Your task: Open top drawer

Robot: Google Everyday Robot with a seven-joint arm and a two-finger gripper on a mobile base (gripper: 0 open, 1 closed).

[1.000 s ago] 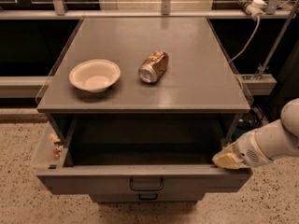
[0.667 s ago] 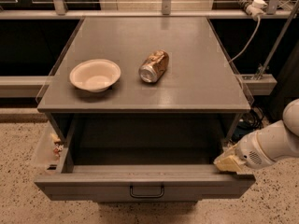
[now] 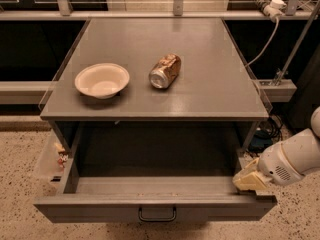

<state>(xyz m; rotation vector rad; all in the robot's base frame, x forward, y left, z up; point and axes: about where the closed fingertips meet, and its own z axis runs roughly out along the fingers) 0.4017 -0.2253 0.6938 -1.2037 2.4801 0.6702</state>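
The top drawer point(image 3: 150, 200) of the grey cabinet is pulled far out toward the camera. Its inside looks bare and dark. Its flat grey front carries a small black loop handle point(image 3: 157, 214) at centre, near the bottom edge of the view. My gripper point(image 3: 248, 180), cream-coloured on a white arm, rests on the drawer's front right corner, at the top edge of the front panel. The lower drawers are out of view.
On the cabinet top point(image 3: 215, 84) stand a white bowl point(image 3: 102, 80) at the left and a brown can point(image 3: 165, 71) lying on its side at the centre. A clear side bin point(image 3: 52, 159) with small items hangs at the left. Cables and a power strip point(image 3: 267, 4) are at the back right.
The drawer has slid further out toward the camera, its front now lower in the view. My gripper stayed on its right front corner and moved with it.
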